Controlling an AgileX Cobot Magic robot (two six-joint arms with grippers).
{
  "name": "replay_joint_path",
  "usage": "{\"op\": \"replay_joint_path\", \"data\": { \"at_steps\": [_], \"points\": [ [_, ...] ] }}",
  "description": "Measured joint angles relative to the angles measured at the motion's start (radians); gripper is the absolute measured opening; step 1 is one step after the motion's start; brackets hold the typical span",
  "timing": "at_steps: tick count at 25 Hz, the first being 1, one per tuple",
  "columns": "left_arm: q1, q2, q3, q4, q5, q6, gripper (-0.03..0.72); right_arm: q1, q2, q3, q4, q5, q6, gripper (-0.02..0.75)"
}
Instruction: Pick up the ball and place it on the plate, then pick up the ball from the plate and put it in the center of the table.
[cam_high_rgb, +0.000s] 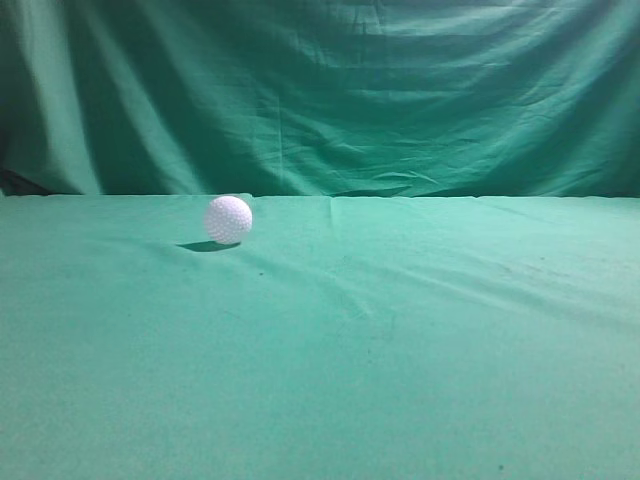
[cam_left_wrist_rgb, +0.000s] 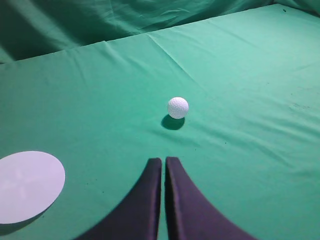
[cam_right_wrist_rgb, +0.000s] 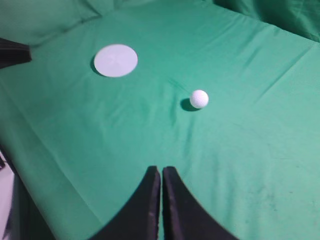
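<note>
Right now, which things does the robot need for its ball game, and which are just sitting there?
Needed:
ball
plate
table
left gripper, shut
right gripper, shut

Just there:
draped green backdrop

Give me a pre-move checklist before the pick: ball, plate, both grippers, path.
1. Ball free to grasp: ok. The golf ball sits alone on the table, nothing touching it.
2. Plate ready: ok. The white plate lies flat and empty, away from the ball.
3. Left gripper open for the pick: not ok. Its fingers are closed together, empty, aimed at the ball from short of it.
4. Right gripper open: not ok. Also closed and empty.
5. Path from ball to plate: ok. Only bare green cloth lies between them in both wrist views.
6. Plate in the exterior view: not ok. It is outside that frame; track it with the wrist cameras.
</note>
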Motion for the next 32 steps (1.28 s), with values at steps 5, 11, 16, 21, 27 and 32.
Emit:
{"op": "replay_joint_path", "data": {
  "at_steps": [5,11,16,21,27,32],
  "points": [
    [0.000,0.000,0.000,0.000,0.000,0.000,0.000,0.000,-0.137,0.175,0.040,-0.122,0.001,0.000],
    [0.000,-0.002,0.000,-0.002,0.000,0.000,0.000,0.000,-0.174,0.226,0.075,-0.151,0.003,0.000],
    [0.000,-0.002,0.000,-0.002,0.000,0.000,0.000,0.000,-0.176,0.228,0.102,-0.153,0.003,0.000],
    [0.000,-0.002,0.000,-0.002,0.000,0.000,0.000,0.000,-0.176,0.228,0.106,-0.153,0.003,0.000],
    [0.000,-0.002,0.000,-0.002,0.000,0.000,0.000,0.000,-0.178,0.233,0.041,-0.175,-0.020,0.000],
    [0.000,-0.002,0.000,-0.002,0.000,0.000,0.000,-0.100,-0.258,0.317,-0.038,-0.325,-0.021,0.000]
  ]
}}
